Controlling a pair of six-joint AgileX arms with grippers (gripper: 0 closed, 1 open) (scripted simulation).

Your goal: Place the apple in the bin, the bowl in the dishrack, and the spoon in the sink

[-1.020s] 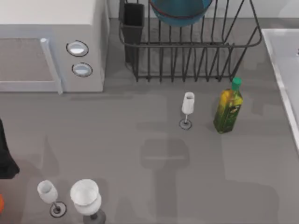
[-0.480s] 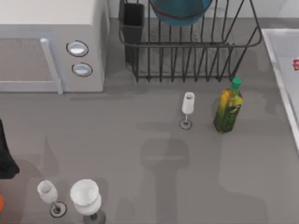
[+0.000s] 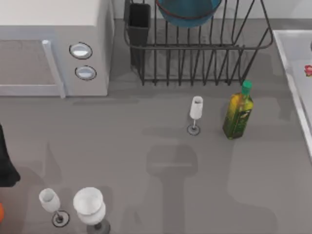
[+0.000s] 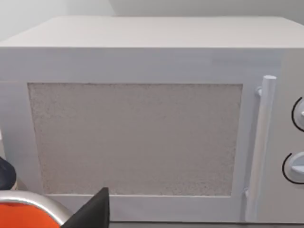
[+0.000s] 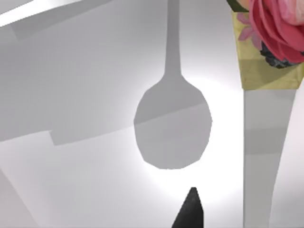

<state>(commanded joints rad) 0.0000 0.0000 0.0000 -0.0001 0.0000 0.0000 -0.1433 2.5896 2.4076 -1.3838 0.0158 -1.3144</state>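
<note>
Contents of worktop (image 3: 253, 185), as seen from above and from both wrists.

1. Bowl (image 3: 187, 12): blue with a reddish-brown rim, seated among the upright bars of the dishrack (image 3: 204, 63) at the far middle of the worktop. A black cutlery cup (image 3: 139, 22) stands at the rack's left corner.
2. Spoon (image 5: 273, 38): long pale piece with a rose print and a yellow band, seen from the right wrist over the white sink (image 3: 297, 53). From above, it is a small red spot at the far right edge, inside the basin. A grey spoon-shaped patch (image 5: 172, 126) lies on the white surface beside it and reads as a shadow.
3. Right hand (image 5: 190, 211): one dark tip over the sink, apart from the spoon. Whether it is open or closed cannot be told.
4. Left hand (image 4: 92, 211): one dark tip, facing the door of the microwave (image 4: 142, 133). Whether it is open or closed cannot be told. An orange object (image 4: 23, 216) with a grey metal edge sits just beside it.
5. Microwave, far left corner of the worktop, with two round dials on its right side.
6. Small wine glass (image 3: 195, 114): upright, in front of the dishrack.
7. Oil bottle (image 3: 239, 111): green cap, upright, just right of that glass.
8. Two more glasses, near left: a small one (image 3: 51, 204) and a wider one (image 3: 90, 207), side by side.
</note>
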